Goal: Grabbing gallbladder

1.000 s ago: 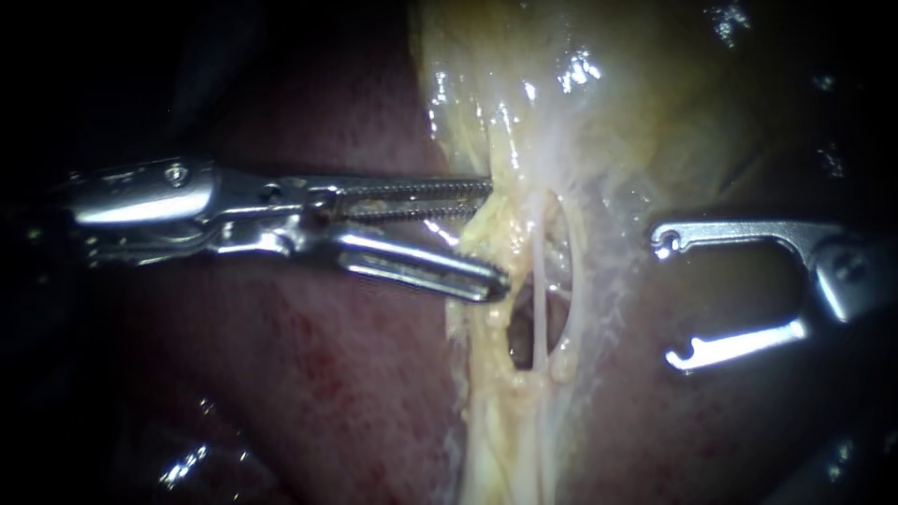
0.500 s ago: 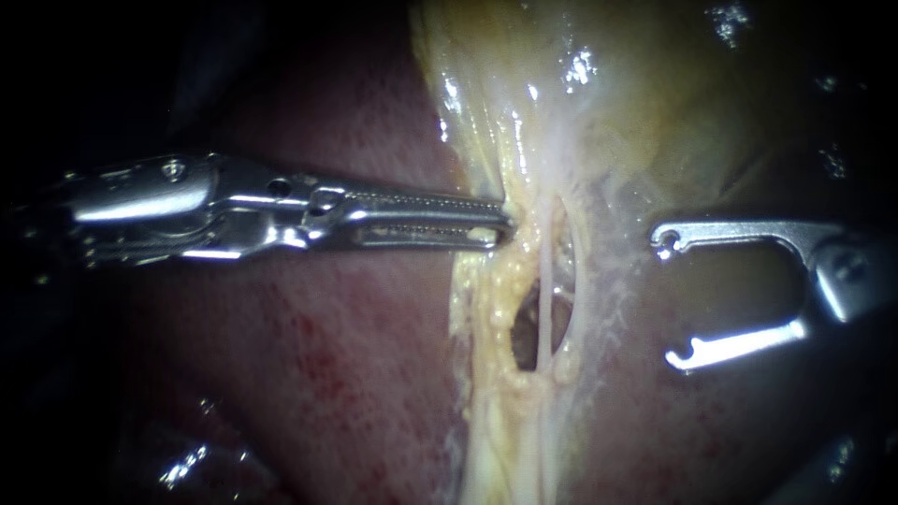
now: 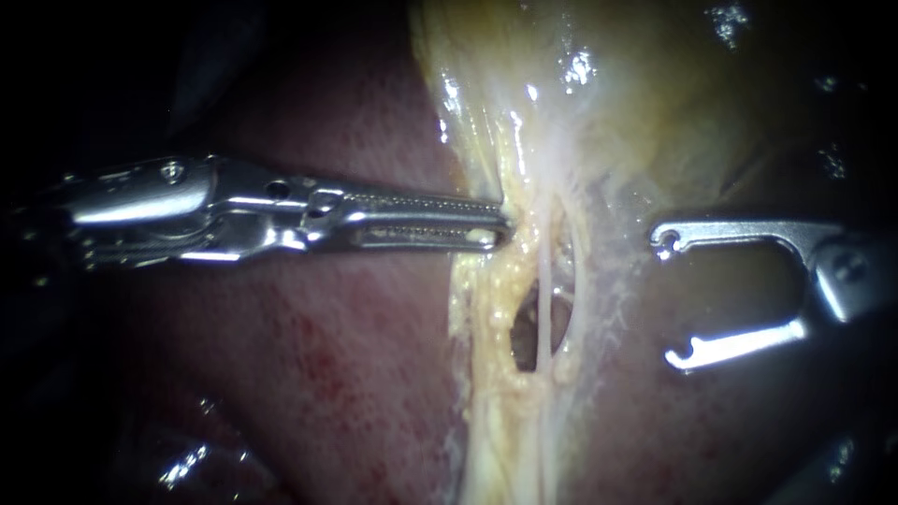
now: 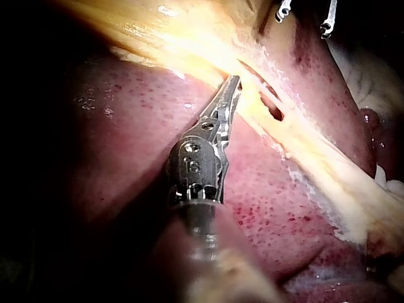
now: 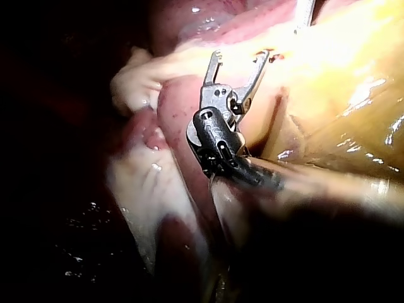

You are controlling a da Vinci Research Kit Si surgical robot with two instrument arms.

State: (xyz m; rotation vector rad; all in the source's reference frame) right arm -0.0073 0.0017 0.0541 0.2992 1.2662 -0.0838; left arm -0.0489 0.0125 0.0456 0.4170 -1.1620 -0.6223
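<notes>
My left instrument [image 3: 500,224] has its jaws closed narrow on the thin yellow fringe of the gallbladder [image 3: 645,103], whose body spreads away beyond the tips. So slight a bite could slip, or tear the edge, under a hard pull. Just past the tips a thin tube [image 3: 541,323] crosses a window in the tissue and could be strained. Across that window my right instrument [image 3: 672,299] holds its jaws wide, gripping nothing. How deep the bite goes is hidden, and the liver [image 3: 346,374] beside the shaft fades into dark.
</notes>
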